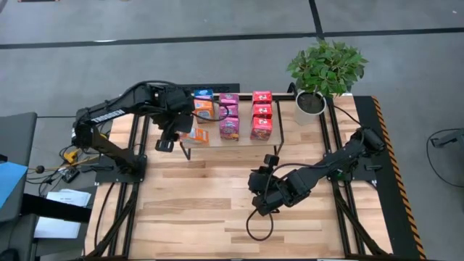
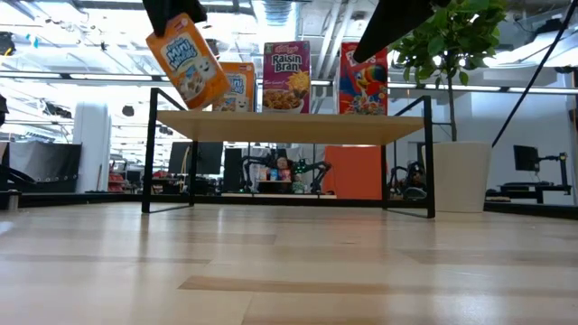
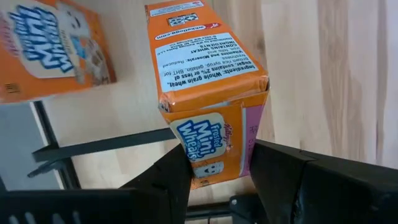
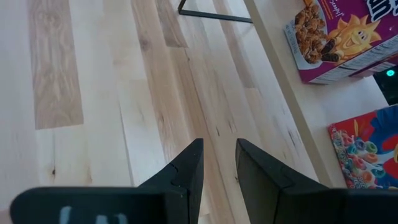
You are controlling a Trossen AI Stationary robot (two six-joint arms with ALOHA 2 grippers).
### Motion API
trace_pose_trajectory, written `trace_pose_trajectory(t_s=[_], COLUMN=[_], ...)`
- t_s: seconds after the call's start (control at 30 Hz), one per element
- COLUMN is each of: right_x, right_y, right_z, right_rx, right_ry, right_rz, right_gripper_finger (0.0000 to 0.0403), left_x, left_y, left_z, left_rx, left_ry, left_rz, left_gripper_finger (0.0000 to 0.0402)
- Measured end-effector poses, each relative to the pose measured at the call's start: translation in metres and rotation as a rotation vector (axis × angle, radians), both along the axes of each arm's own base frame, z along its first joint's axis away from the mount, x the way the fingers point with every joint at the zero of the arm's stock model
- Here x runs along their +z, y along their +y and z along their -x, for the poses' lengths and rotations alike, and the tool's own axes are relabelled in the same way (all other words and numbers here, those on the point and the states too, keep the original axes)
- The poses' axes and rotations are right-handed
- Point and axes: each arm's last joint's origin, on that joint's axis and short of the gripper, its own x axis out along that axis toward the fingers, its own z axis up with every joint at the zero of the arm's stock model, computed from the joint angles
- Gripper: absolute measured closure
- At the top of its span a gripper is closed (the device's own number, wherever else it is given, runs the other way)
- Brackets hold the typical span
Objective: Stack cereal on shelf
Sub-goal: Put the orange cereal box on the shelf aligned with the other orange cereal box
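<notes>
While the right gripper (image 4: 217, 163) idles slightly parted, the left gripper (image 3: 217, 171) clamps a glossy orange cardboard box (image 3: 208, 87) — rectangular, tilted.

held cereal box (image 3: 208, 106): orange, a white ingredients panel in black print, blue "Frosted Mini Wheats" lettering on a white patch, a pink side strip
shelved boxes: orange-and-blue (image 2: 237, 88); magenta-purple Raisin Bran (image 2: 286, 77) with a yellow sun; red (image 2: 363, 81) with multicoloured cereal rings
shelf (image 2: 289, 127): black tubing, pale wooden board
table (image 1: 217, 210): light wood in mixed blond planks
plant (image 1: 326, 65): green leaves, white pot
arms and gripper fingers (image 4: 186, 171): black
</notes>
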Motion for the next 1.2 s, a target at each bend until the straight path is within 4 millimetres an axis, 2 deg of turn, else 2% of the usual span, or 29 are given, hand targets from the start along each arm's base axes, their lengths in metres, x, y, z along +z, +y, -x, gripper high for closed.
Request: trace_pose_trajectory(t_s=[0.17, 0.77, 0.9, 1.0, 1.1, 1.2], right_x=[0.0, 0.0, 0.004, 0.014, 0.043, 0.068], right_y=[0.0, 0.0, -0.002, -0.005, -0.006, -0.013], right_z=[0.0, -0.001, -0.009, -0.023, -0.04, -0.052], right_rx=[0.0, -0.002, 0.04, 0.133, 0.228, 0.342], right_ry=[0.0, -0.008, -0.036, -0.083, -0.192, -0.264], right_rz=[0.0, -0.004, 0.015, 0.078, 0.153, 0.188], right_gripper_finger=[0.0285, 0.0285, 0.0284, 0.0275, 0.025, 0.0206], left_x=[-0.006, -0.006, -0.006, -0.006, -0.005, 0.001], left_y=[0.003, 0.006, 0.005, 0.004, -0.001, -0.006], left_z=[0.0, 0.001, 0.001, 0.0, -0.001, -0.002], left_rx=[-0.014, -0.003, -0.019, -0.026, -0.043, -0.061], left_ry=[0.036, 0.065, 0.067, 0.066, 0.057, 0.03], left_rz=[-0.029, -0.131, -0.135, -0.134, -0.117, -0.118], left_gripper_finger=[0.0267, 0.0267, 0.0267, 0.0267, 0.0267, 0.0267])
